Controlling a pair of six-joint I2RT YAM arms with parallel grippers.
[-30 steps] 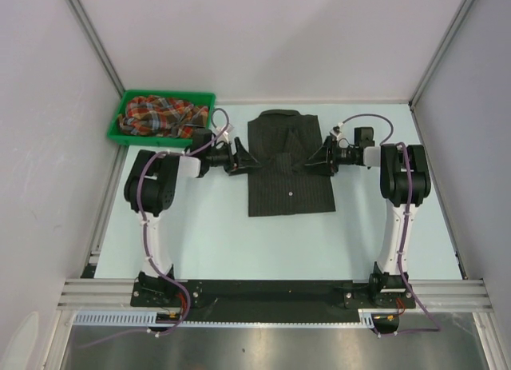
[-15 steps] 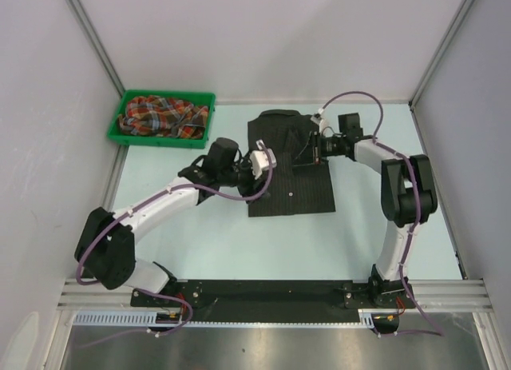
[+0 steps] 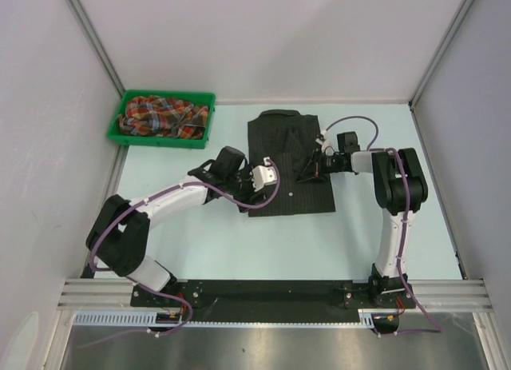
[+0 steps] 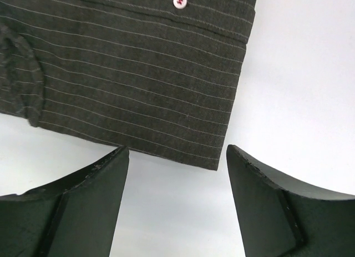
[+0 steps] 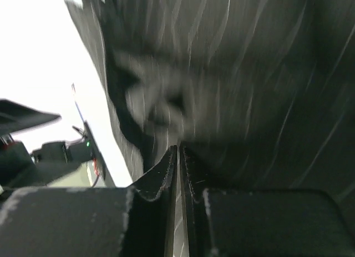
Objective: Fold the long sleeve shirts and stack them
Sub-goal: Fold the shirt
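Top external shows the black pinstriped shirt [image 3: 289,196] lying flat on the middle of the table [image 3: 200,242], collar away from the arms. The plaid shirt [image 3: 160,116] lies crumpled in the green bin [image 3: 160,142] at the far left, so that one is not yet started. The left gripper [image 3: 270,178] is over the shirt's near left part and the right gripper [image 3: 310,172] is on its right side, about halfway up. Left wrist shows that claw spread wide and empty, its fingers [image 4: 94,196] standing either side of the shirt's hem corner and above the bare table, with a pale button [image 4: 179,0] further up the cloth. Right wrist is blurred, but the two jaws are pressed together to a sliver, with their tips in the striped cloth [image 5: 249,74], so it looks to be pinching a fold of the shirt. The risk is a lopsided fold. With only the right side gripped, a lift could drag the whole shirt sideways or skew it. The pinch may also catch just the top layer and peel it open, or slip off thin cloth. The left claw might close on air beside the corner.
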